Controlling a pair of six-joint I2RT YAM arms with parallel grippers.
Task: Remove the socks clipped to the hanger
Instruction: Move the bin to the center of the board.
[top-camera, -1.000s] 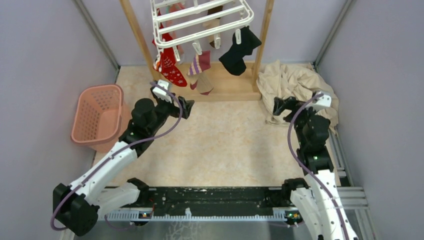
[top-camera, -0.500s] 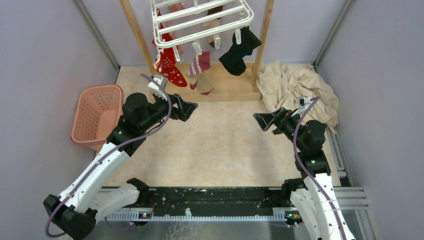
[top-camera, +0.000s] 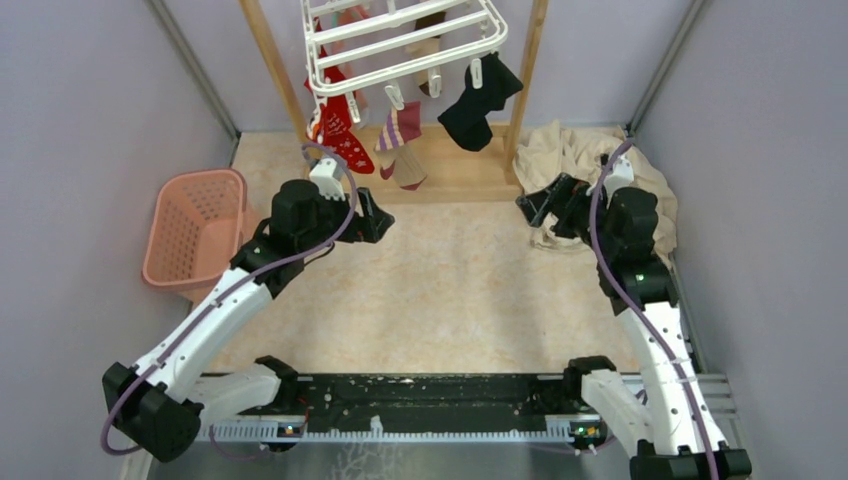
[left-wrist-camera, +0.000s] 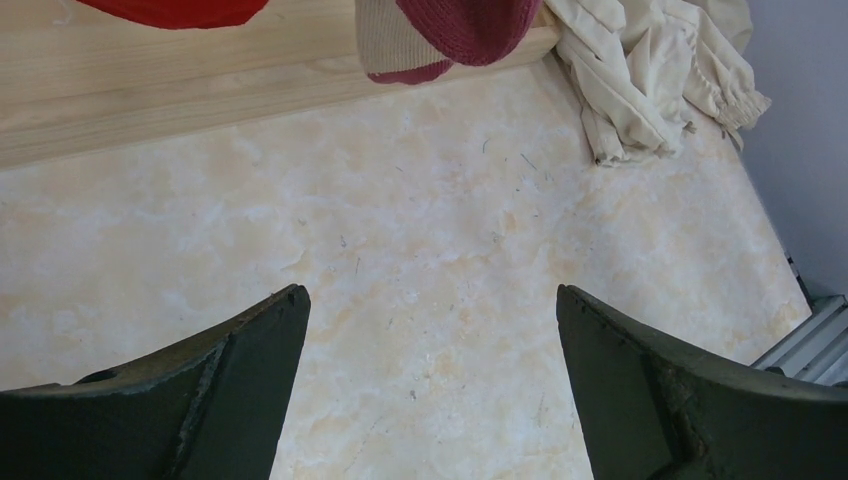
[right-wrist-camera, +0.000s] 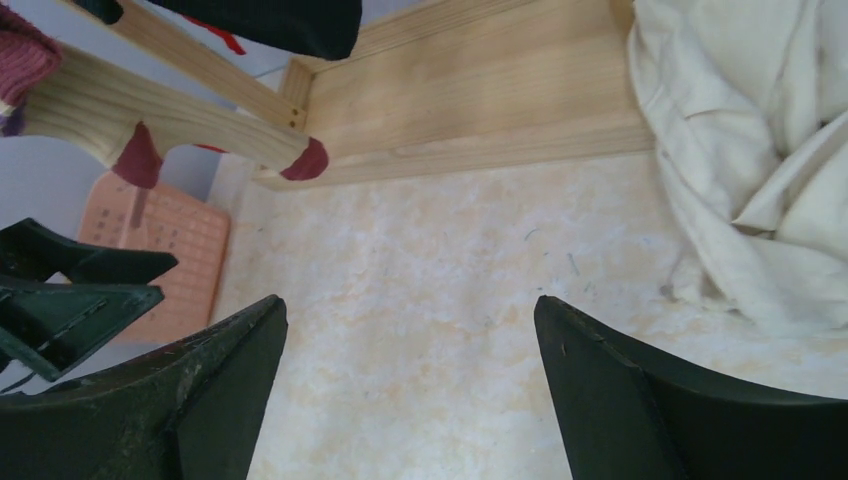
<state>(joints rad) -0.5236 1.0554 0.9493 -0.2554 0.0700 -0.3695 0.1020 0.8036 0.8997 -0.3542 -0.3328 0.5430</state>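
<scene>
The white hanger hangs from a wooden frame at the back. Clipped to it are socks: a red patterned one, a maroon-and-beige striped one and a black one. My left gripper is open just in front of and below the red and striped socks, holding nothing. In the left wrist view the left gripper shows only table between its fingers, with the striped sock's toe above. My right gripper is open below the black sock. The right gripper is empty too.
A pink lattice basket stands at the left. A crumpled beige cloth lies at the back right, close to my right gripper. The frame's wooden base runs along the back under the socks.
My right gripper swung left and forward, then moved back toward the cloth's edge. My left arm shifted a little, its gripper staying below the socks. Both grippers stayed open.
</scene>
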